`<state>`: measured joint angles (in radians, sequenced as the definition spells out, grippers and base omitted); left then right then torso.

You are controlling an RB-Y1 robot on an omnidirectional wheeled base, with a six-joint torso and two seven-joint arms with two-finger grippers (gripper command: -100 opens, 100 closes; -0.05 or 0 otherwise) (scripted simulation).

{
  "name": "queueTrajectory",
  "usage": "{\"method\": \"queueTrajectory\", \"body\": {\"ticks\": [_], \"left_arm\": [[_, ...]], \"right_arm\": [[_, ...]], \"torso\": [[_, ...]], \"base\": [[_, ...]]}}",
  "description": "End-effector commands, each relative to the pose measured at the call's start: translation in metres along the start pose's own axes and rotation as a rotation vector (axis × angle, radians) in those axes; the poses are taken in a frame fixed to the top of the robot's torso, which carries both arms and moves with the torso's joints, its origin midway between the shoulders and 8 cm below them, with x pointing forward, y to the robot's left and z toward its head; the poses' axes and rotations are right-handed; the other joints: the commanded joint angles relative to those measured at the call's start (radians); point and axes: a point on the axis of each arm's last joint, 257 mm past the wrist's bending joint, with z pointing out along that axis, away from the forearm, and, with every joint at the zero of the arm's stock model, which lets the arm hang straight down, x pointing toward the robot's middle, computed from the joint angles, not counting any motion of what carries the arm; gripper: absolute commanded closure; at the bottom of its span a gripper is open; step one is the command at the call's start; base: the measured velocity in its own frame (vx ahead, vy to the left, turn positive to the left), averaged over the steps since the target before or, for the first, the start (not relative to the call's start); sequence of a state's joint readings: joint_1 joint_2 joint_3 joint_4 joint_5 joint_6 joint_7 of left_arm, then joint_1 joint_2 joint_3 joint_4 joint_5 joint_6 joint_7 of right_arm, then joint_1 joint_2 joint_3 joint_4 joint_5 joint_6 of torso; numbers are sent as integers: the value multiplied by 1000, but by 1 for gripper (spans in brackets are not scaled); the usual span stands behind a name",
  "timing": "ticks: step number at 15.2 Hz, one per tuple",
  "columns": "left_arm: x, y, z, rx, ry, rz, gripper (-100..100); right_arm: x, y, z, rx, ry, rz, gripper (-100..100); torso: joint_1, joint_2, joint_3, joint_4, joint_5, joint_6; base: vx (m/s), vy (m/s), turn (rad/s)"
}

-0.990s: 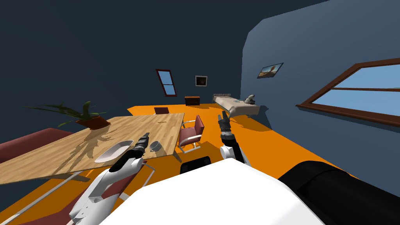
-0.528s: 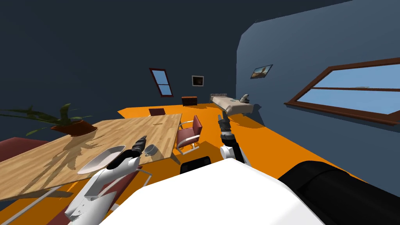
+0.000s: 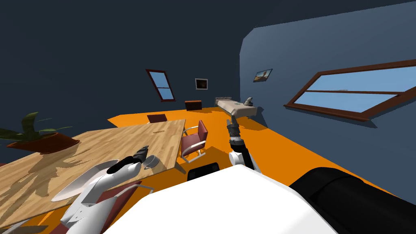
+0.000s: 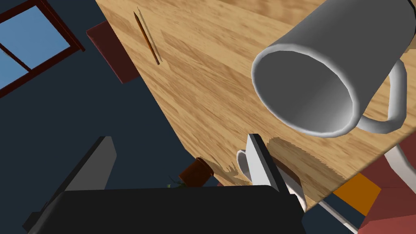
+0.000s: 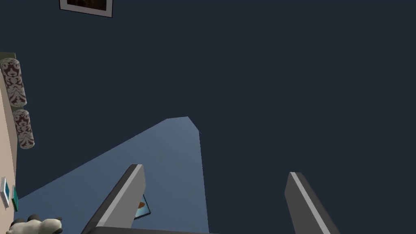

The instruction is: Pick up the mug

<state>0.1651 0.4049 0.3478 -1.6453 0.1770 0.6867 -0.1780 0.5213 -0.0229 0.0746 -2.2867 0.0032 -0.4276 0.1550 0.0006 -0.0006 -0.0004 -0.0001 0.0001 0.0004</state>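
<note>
On a wooden table (image 4: 195, 81), a grey mug (image 4: 313, 81) stands just beside the left claw (image 4: 180, 138), whose fingers (image 4: 262, 162) are spread wide, ready to straddle it.

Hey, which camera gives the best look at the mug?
The left wrist view: the mug is large there, rim and handle plain, close beside the open left hand. The head view has it tiny near the table edge; the right wrist view faces elsewhere.

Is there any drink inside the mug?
No, the left wrist view looks right into the mug, and its inside is bare grey with nothing in it.
</note>
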Motion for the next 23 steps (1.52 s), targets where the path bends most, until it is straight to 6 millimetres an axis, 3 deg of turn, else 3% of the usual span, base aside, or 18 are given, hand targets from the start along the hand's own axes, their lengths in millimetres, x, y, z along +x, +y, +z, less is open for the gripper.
{"method": "queueTrajectory", "body": {"ticks": [1,9,23], "left_arm": [[-2,13,1,-52,5,-3,-100],[-27,62,9,-248,12,-46,-100],[-39,129,-5,-533,73,-126,-100]], "right_arm": [[0,0,0,0,0,0,0],[0,0,0,0,0,0,0],[0,0,0,0,0,0,0]], "torso": [[0,0,0,0,0,0],[1,0,0,0,0,-1],[1,1,0,0,0,-1]], "base": [[10,10,-90],[9,11,-129],[7,21,-109]]}}
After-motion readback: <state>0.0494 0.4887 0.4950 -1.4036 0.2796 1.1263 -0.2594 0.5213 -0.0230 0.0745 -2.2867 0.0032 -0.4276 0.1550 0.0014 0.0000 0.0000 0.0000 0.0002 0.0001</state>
